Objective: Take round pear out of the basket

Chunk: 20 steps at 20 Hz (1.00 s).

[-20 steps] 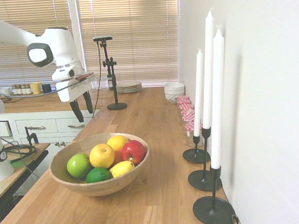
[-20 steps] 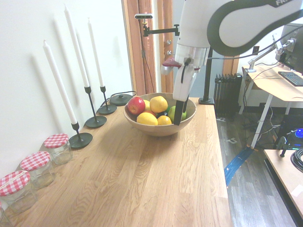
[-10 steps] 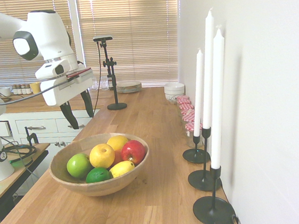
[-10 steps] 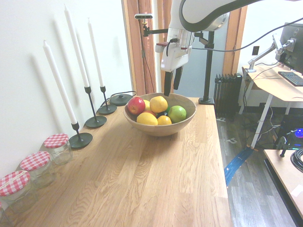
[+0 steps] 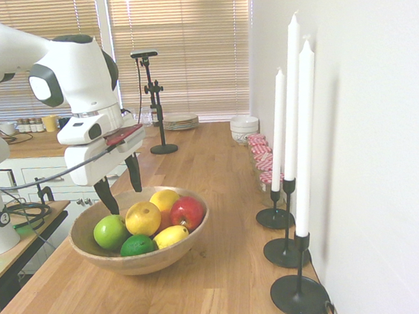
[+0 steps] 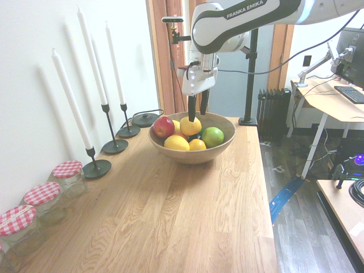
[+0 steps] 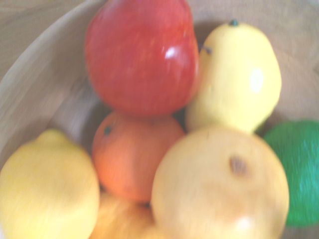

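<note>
I line up the gripper (image 5: pixel 119 196), fingers apart and empty, above the basket (image 5: pixel 146 264), where the round pear (image 5: pixel 142 219) rests among other fruit; next calls for centering, then lowering around it.

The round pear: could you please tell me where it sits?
In the wrist view, the round pear is in the basket, between the orange fruit and the green one.

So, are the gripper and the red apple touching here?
Apart. The second exterior view shows it: the gripper hangs to the picture's right of the red apple, with a plain gap between the nearer finger and the apple.
</note>
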### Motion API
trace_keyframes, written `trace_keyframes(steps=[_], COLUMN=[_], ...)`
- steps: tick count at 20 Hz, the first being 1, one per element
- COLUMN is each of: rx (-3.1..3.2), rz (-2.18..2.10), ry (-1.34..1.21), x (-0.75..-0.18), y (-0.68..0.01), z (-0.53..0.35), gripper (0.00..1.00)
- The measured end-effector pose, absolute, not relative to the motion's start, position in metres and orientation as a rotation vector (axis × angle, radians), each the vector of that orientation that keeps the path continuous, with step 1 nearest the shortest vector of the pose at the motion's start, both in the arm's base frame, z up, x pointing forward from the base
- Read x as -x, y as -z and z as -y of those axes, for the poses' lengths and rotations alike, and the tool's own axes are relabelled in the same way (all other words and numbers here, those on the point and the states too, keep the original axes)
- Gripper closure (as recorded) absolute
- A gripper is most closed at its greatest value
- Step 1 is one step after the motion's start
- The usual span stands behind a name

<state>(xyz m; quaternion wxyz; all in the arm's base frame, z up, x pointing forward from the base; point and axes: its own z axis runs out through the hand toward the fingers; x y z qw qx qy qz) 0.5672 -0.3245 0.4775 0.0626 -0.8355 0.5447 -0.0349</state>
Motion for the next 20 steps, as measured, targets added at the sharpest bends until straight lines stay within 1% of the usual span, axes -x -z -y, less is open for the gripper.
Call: trace_keyframes(steps=[5, 16, 17, 20], rx=[2.519, 2.528, 2.525, 2.526], rz=[-1.664, -1.648, -1.648, -1.634], ry=[0.07, 0.034, 0.032, 0.035], x=[-0.579, -0.595, -0.596, -0.598], y=[-0.462, -0.442, -0.44, -0.44], z=[0.337, 0.332, 0.332, 0.331], gripper=[0.0, 0.0, 1.0, 1.0])
